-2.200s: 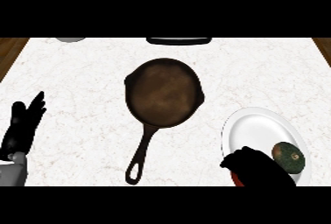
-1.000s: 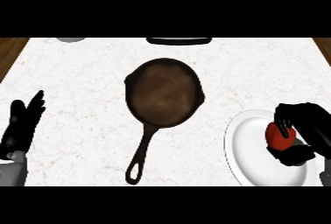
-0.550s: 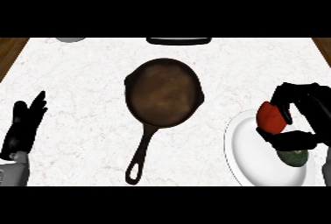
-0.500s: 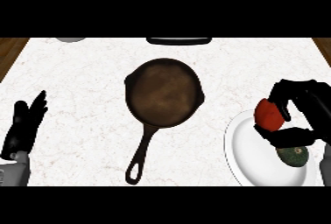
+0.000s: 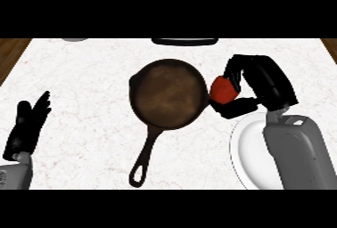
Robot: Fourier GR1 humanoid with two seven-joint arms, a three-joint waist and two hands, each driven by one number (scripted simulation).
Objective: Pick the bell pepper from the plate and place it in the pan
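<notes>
White marbled tabletop, largest of all. On it, dark pan, handle running toward the near edge; bowl just left of the carried load. White plate at the right, partly under the grey forearm. Right hand, by far the nearer, fingers curled round the red bell pepper, held off the plate at the pan's right rim. Pepper's long axis roughly away-to-near; which end leads, not discernible. Left hand resting open at the left edge, fingers up.
</notes>
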